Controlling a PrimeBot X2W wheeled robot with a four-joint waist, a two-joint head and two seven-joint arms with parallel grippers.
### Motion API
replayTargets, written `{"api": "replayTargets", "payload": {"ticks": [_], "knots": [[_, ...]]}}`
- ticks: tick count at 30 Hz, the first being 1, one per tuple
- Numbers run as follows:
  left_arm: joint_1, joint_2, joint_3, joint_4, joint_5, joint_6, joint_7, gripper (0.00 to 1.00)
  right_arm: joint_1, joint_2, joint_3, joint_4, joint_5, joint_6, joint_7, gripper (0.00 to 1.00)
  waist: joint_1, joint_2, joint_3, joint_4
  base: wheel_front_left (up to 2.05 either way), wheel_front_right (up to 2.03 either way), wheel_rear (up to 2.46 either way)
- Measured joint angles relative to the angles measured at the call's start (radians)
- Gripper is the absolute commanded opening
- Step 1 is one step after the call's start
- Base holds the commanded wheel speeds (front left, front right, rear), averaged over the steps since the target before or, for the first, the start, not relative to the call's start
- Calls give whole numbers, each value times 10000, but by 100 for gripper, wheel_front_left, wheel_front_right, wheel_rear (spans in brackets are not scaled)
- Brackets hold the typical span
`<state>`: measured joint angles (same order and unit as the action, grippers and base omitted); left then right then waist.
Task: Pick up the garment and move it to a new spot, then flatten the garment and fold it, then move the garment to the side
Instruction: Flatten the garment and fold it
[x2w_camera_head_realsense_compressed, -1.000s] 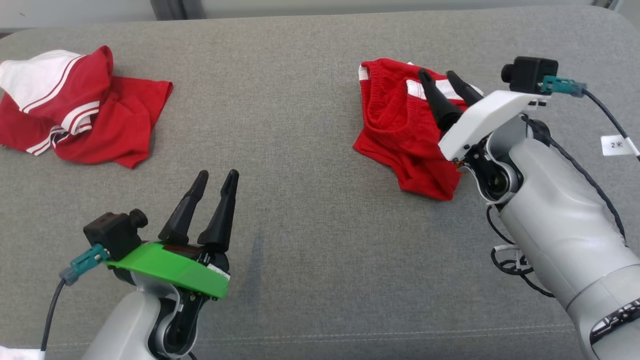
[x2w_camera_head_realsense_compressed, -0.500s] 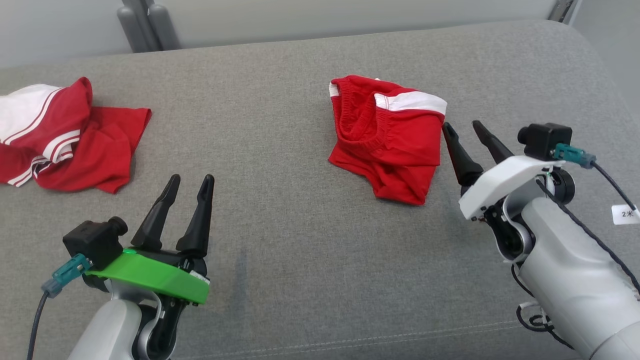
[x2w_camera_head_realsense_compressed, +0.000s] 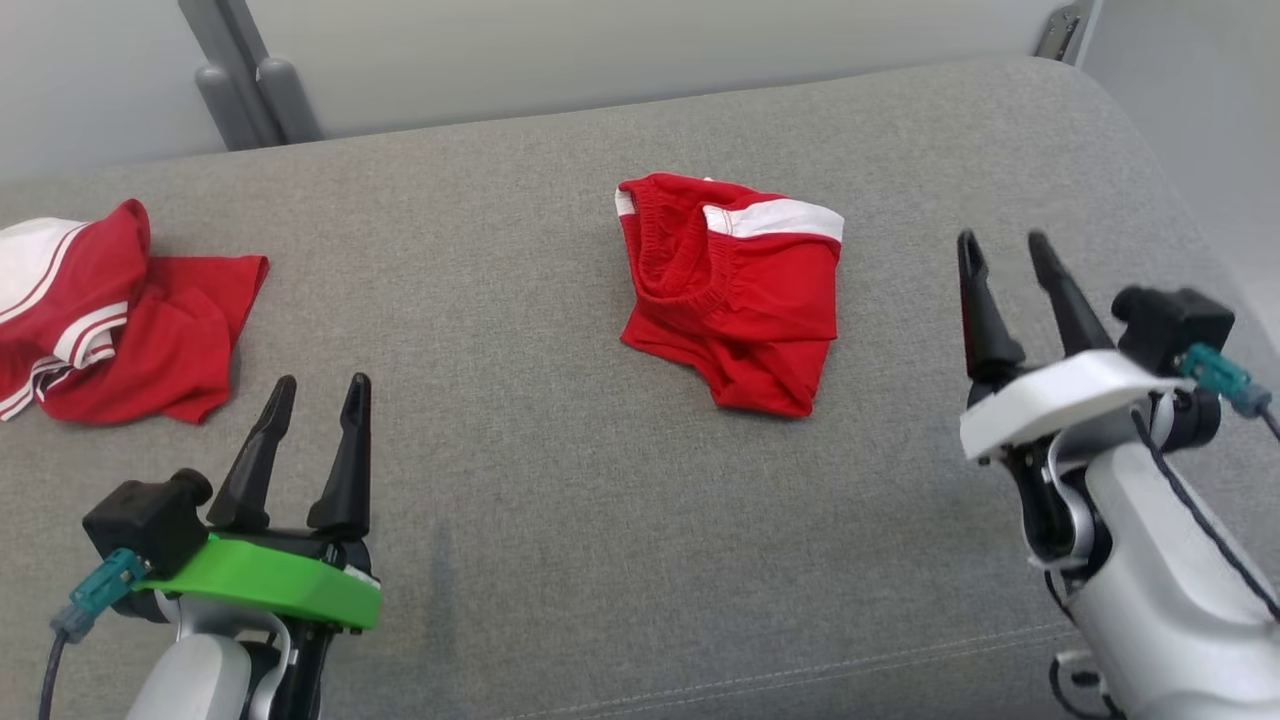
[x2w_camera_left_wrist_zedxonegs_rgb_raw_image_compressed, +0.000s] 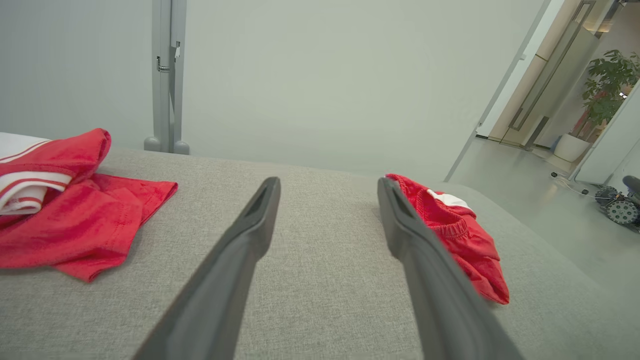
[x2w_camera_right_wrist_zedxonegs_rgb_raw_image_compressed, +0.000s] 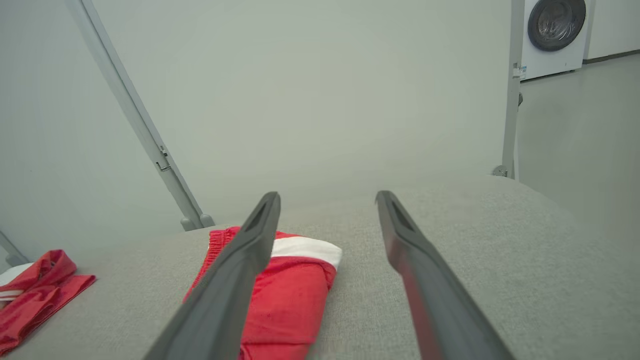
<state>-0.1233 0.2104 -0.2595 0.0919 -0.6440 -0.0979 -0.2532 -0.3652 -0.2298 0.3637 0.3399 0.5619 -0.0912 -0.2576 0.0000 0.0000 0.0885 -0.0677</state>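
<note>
Grey fabric table (x2w_camera_head_realsense_compressed: 560, 520), red shorts (x2w_camera_head_realsense_compressed: 735, 290) folded. Left gripper (x2w_camera_head_realsense_compressed: 320, 388), right gripper (x2w_camera_head_realsense_compressed: 1003, 245): jaws apart, empty. Grabbing one layer probably wrecks the fold.

Red garment (x2w_camera_head_realsense_compressed: 735, 300) with a white band lies folded, slightly rumpled, on grey upholstery (x2w_camera_head_realsense_compressed: 560, 480)
</note>
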Motion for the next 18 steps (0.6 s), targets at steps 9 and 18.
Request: {"api": "replayTargets", "payload": {"ticks": [9,18], "knots": [[141,-403,257,-94,462,-2,0,100,1306,240,-403,-658,-485,2,0,100,0,0,-15,17,0,0,0],[172,-713,272,-102,629,-44,0,100,1747,305,-686,-1083,-951,27,0,100,0,0,30,291,0,0,0]]}}
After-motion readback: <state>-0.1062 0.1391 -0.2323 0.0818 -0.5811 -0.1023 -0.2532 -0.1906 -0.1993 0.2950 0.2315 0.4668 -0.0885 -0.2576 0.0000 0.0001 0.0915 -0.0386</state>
